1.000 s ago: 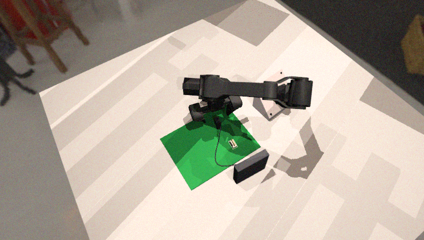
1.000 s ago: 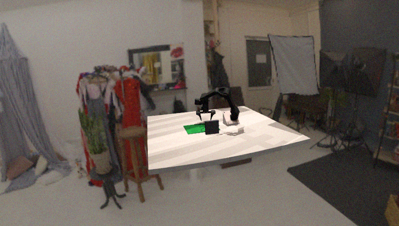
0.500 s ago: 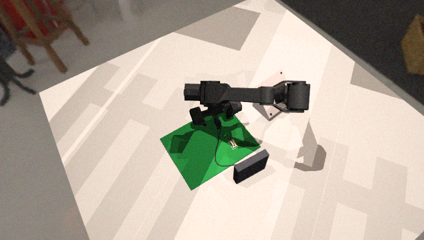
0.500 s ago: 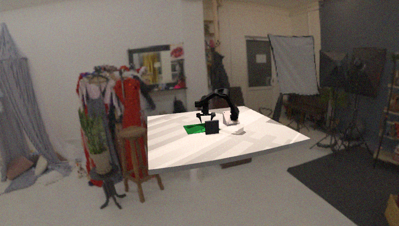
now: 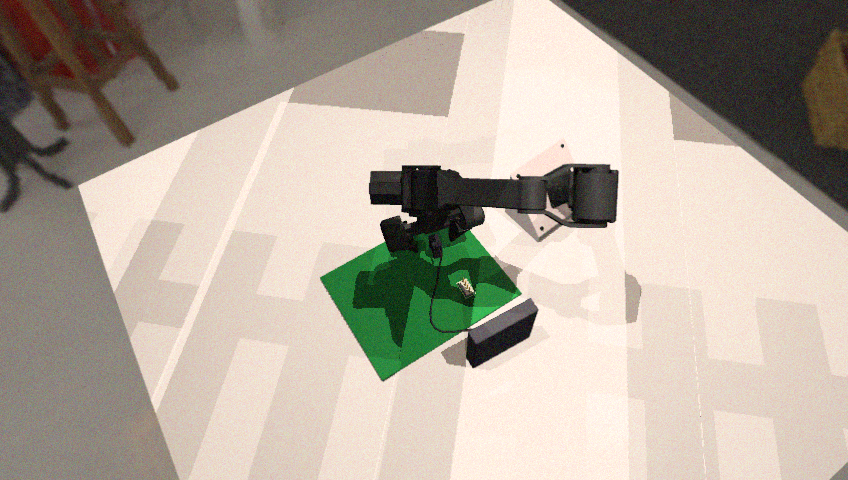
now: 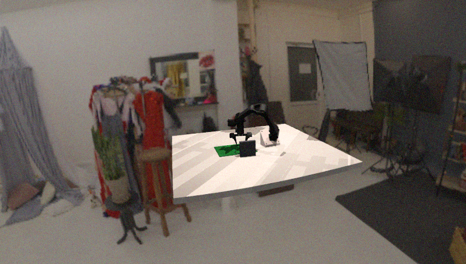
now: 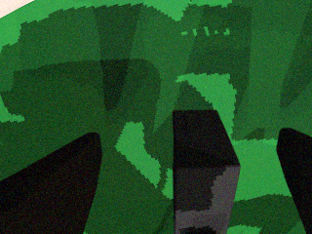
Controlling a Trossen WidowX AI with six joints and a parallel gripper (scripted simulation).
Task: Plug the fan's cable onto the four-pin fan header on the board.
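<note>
The green board (image 5: 380, 321) (image 6: 222, 150) (image 7: 65, 58) lies flat on the white table. The black fan plug (image 5: 436, 245) (image 7: 203, 170) stands on the board near its far corner. Its thin black cable (image 5: 432, 297) runs to the dark fan block (image 5: 502, 333) (image 6: 247, 148) at the board's near right edge. The small pale four-pin header (image 5: 467, 293) sits on the board a short way from the plug. My gripper (image 5: 431, 237) (image 6: 240, 137) (image 7: 193, 142) is low over the board and open. Its fingers straddle the plug with gaps on both sides.
The arm's pale mounting plate (image 5: 538, 223) (image 6: 266, 141) sits on the table just right of the board. The arm reaches over from there. A wooden stool and a clothes rack stand off the table to the left.
</note>
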